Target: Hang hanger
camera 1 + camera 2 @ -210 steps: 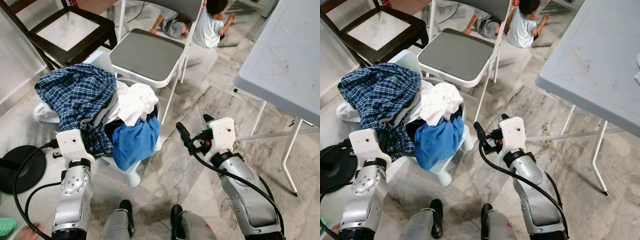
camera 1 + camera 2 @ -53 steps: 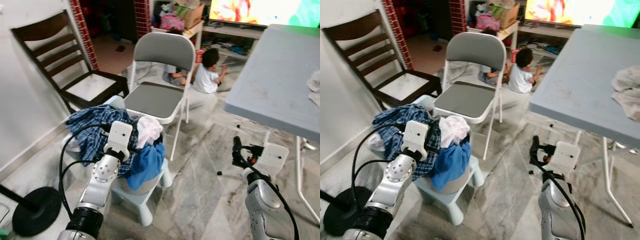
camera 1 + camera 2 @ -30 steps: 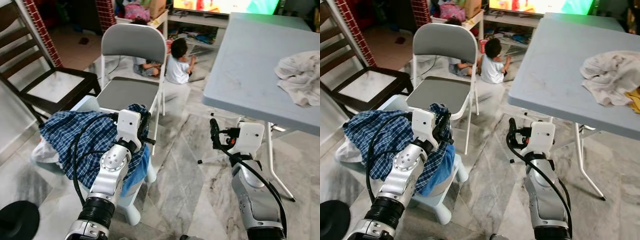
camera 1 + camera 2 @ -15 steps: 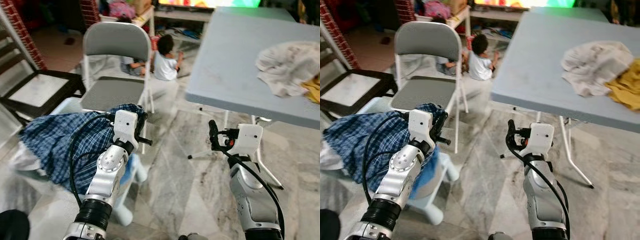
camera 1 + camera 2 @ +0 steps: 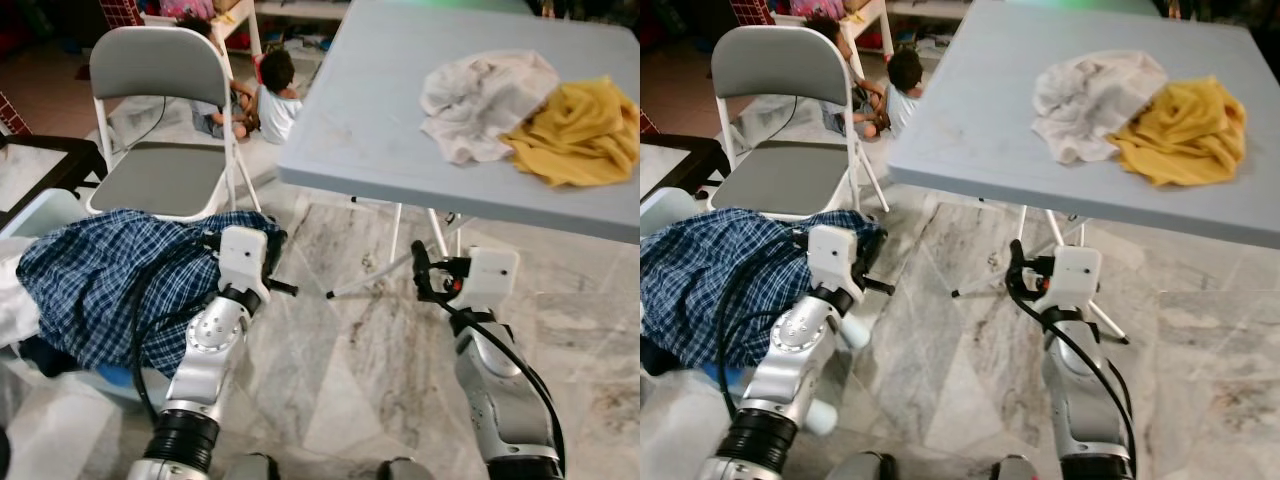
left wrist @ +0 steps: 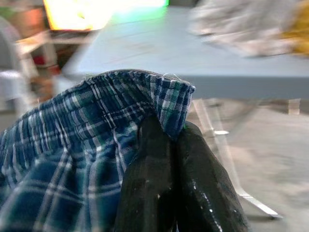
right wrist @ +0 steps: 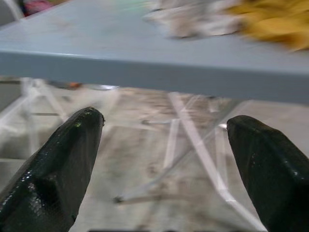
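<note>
Two pincers: the left pincer (image 6: 175, 159) clamps a plaid shirt (image 5: 95, 280), the right pincer (image 7: 164, 164) gapes empty below the surface (image 5: 970, 110).

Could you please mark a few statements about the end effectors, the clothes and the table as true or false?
1. The left end effector is shut on the plaid shirt. True.
2. The right end effector holds a yellow cloth. False: it is open and empty, below the table edge.
3. A yellow cloth and a white cloth lie on the table. True.
4. The plaid shirt lies on the folding chair. False: the chair seat is bare.
</note>
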You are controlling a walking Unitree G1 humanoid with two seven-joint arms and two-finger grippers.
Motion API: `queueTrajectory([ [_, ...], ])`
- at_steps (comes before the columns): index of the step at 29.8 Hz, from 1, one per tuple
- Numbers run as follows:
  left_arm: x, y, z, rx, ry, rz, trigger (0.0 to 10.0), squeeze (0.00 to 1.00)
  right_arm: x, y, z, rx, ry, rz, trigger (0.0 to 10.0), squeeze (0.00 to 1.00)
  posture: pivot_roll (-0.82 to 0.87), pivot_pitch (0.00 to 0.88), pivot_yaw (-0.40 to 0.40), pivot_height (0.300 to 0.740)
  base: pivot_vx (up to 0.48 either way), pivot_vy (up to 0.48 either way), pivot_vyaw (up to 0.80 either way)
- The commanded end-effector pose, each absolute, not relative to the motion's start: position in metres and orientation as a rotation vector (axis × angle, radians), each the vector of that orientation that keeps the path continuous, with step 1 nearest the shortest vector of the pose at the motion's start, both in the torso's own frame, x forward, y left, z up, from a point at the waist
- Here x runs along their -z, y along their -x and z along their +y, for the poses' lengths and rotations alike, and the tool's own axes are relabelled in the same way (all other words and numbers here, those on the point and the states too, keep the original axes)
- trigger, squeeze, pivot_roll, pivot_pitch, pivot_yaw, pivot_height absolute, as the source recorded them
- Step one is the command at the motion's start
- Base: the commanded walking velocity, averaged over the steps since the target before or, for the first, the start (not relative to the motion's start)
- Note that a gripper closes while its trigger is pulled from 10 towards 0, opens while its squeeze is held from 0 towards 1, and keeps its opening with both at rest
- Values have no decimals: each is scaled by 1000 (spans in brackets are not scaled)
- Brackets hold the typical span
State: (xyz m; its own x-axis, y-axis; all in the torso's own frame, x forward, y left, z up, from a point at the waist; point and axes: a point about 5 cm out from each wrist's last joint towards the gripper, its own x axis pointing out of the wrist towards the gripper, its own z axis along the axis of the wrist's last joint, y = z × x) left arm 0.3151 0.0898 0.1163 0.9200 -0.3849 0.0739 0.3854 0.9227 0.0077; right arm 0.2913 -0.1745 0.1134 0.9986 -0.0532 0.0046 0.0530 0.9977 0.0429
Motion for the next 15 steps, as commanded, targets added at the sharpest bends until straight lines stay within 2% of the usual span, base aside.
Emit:
queueTrajectory([
  [1,-119,-317,96,385,-8,-82,10000,0,-115,-291,-168,40,-57,-9,10000,0,-81,185,20,740,0,-352,0],
  [15,-116,-316,87,416,4,-66,10000,0,-112,-287,-172,61,-55,-1,10000,0,-100,165,21,740,0,-351,0],
])
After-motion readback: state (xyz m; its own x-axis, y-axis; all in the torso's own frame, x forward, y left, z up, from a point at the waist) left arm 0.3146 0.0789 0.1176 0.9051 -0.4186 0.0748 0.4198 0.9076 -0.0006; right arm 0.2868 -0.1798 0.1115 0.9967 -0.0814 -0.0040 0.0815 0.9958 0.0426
